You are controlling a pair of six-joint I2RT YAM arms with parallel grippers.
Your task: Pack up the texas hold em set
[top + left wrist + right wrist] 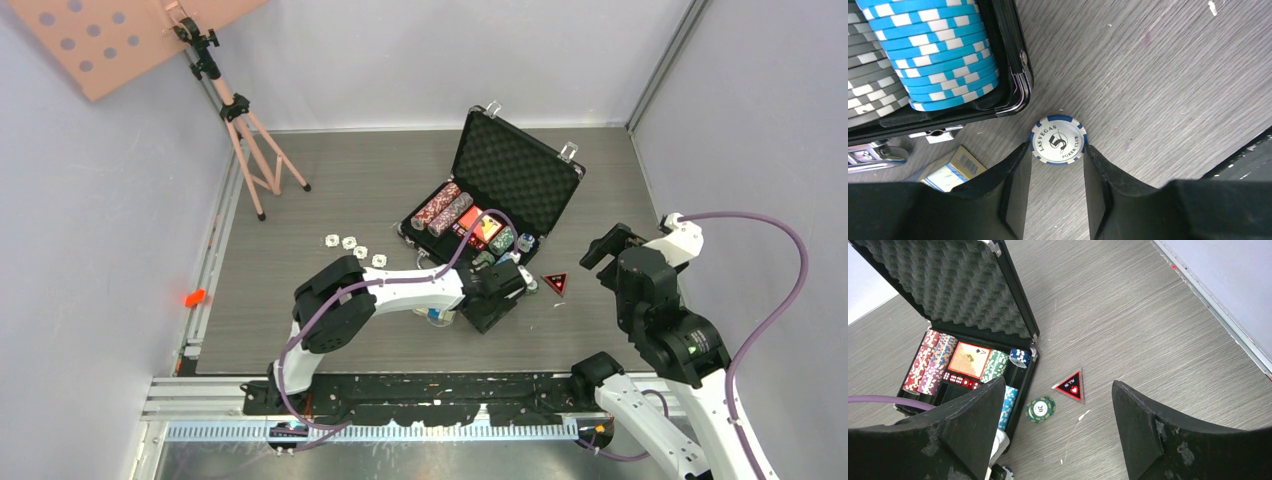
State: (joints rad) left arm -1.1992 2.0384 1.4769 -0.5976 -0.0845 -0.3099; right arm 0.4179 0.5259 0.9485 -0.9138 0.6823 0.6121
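briefcase: black, silver-trimmed, open on the far middle of the desk, foam-lined lid raised.
right pincer: wide, empty, above the desk.
left pincer: narrow, fingertips against the chip on both sides.
chip: blue-white, marked 5, lay flat just beside the briefcase corner.

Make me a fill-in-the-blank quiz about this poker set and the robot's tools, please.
The blue-and-white chip between the fingers of the left tool bears the number ___.
The green chip lying on the table bears the number ___.
The lid of the briefcase stands ___.
The triangular marker carries a ___ symbol.
Missing words: 5; 20; open; heart.
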